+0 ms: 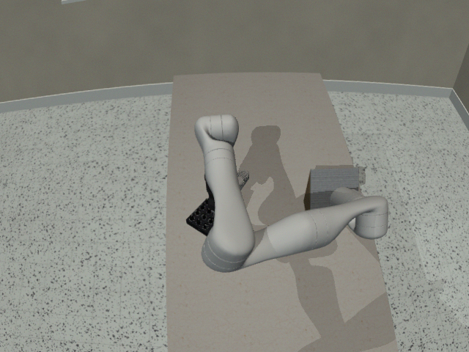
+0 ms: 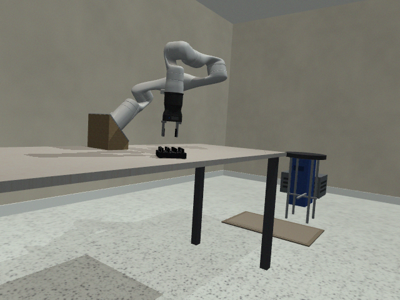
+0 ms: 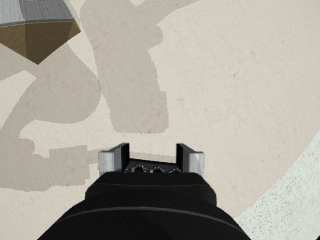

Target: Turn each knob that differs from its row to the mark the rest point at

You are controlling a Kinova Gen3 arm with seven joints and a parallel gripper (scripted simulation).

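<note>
Above the knob box (image 2: 170, 152) my gripper (image 2: 169, 128) hangs with its fingers pointing straight down, spread as wide as they go and holding nothing. The box stands on the surface (image 2: 64, 161) near the front edge as the side camera sees it, well apart from the brown wedge (image 2: 102, 131) that carries the arm's foot. A clear gap of air separates the fingertips from the knob tops, so I judge I am in the approach step, with no knob gripped yet and no turn that I can confirm.

The next move calls for picking the odd knob in a row, bringing the gripper down square over it so the fingers straddle its sides, closing, and twisting away from the wide gap in the marks. Before that I need a proper look at the white lines, and I lack one.

From overhead, the forearm (image 1: 223, 196) covers most of the box (image 1: 199, 218); only one black corner with a few knobs shows. The wrist camera shows the two fingers over bare surface and shadow, with only the box's edge and a few knob tops showing between them. From the side the knobs are small dark bumps; no lines, marks, names or socket can be read.
</note>
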